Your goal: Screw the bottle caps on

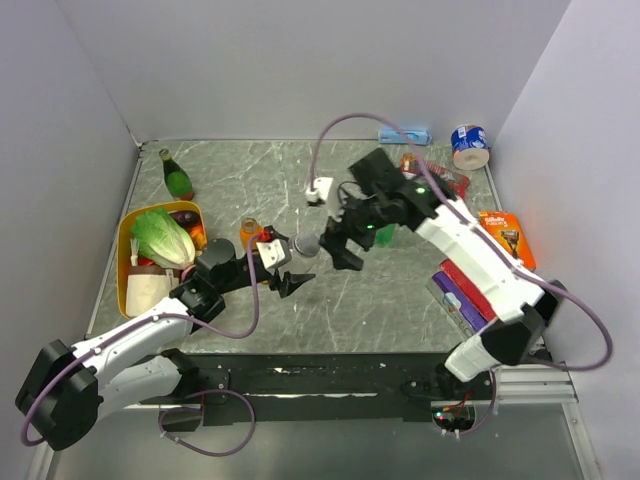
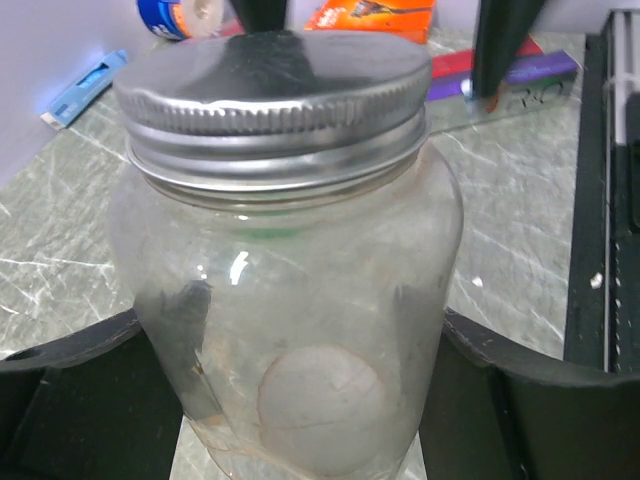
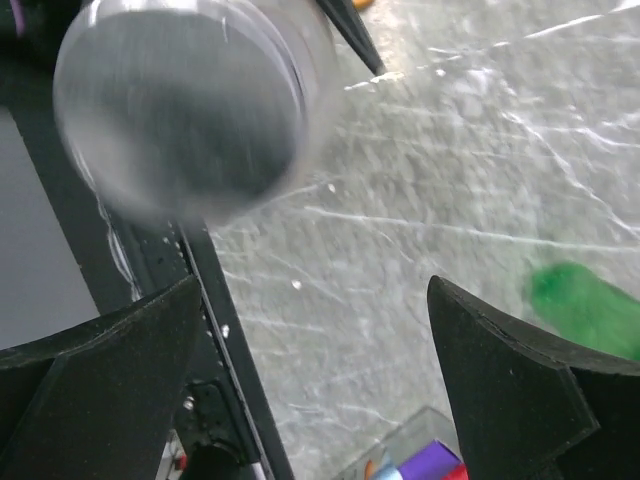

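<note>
At the centre of the top view, the left gripper [image 2: 305, 370] is closed on a small clear plastic bottle [image 2: 300, 300], its fingers pressed to both sides of the body. It holds the bottle off the grey marbled bench [image 1: 400, 300]. A silver metal screw cap [image 2: 270, 100] sits level on the bottle's neck. It looks seated on the threads, though how tightly cannot be read.

The right gripper [image 3: 315, 350] hangs just beyond that cap at middle right, its fingers spread wide with nothing between them.

So the clear bottle appears capped or nearly so. A small orange bottle [image 1: 250, 231] stands left of centre, beside the left arm. A bright green bottle [image 1: 386, 236] stands right of centre, partly behind the right arm. Both are too small to show whether they carry caps, and no loose caps can be made out. By my judgement those two are likely left to do.
</note>
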Action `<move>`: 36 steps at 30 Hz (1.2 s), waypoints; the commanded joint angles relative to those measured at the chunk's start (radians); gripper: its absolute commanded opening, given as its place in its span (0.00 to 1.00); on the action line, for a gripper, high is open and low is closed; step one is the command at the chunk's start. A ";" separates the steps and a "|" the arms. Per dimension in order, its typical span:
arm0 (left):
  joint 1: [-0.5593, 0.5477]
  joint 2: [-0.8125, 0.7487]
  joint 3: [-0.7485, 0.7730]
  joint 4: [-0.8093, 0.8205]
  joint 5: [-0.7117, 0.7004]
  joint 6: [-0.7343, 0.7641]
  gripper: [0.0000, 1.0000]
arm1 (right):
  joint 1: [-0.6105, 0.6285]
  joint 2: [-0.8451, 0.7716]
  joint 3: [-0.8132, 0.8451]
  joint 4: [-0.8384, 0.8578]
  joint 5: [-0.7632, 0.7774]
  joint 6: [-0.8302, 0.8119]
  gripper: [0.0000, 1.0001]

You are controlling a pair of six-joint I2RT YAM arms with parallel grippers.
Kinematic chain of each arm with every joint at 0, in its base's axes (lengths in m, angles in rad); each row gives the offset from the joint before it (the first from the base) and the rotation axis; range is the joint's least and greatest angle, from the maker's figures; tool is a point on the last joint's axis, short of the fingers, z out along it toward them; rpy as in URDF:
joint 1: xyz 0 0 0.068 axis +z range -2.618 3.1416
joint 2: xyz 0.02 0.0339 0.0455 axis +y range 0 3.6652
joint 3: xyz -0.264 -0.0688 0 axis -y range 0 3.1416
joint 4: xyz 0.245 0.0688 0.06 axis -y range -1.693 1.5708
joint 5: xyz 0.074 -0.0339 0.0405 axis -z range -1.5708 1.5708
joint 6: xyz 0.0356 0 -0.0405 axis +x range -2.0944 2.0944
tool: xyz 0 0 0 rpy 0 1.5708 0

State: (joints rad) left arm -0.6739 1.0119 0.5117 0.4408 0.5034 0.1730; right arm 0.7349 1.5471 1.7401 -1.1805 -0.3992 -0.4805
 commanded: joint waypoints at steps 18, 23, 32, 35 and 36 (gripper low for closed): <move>-0.003 0.045 0.177 -0.343 0.225 0.378 0.01 | 0.159 -0.234 -0.160 0.113 -0.148 -0.825 0.93; -0.003 0.050 0.191 -0.359 0.238 0.384 0.01 | 0.178 -0.222 -0.154 0.127 -0.141 -0.831 0.91; -0.003 0.059 0.194 -0.353 0.242 0.385 0.01 | 0.178 -0.228 -0.162 0.159 -0.105 -0.823 0.87; -0.004 0.063 0.200 -0.358 0.245 0.393 0.01 | 0.178 -0.216 -0.152 0.139 -0.107 -0.828 0.82; -0.003 0.063 0.202 -0.359 0.247 0.396 0.01 | 0.179 -0.213 -0.151 0.131 -0.107 -0.831 0.80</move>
State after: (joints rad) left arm -0.6739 1.0679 0.6594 0.0624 0.7040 0.5388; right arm 0.9066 1.3510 1.5780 -1.0557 -0.5083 -1.3003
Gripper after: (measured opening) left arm 0.777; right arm 0.833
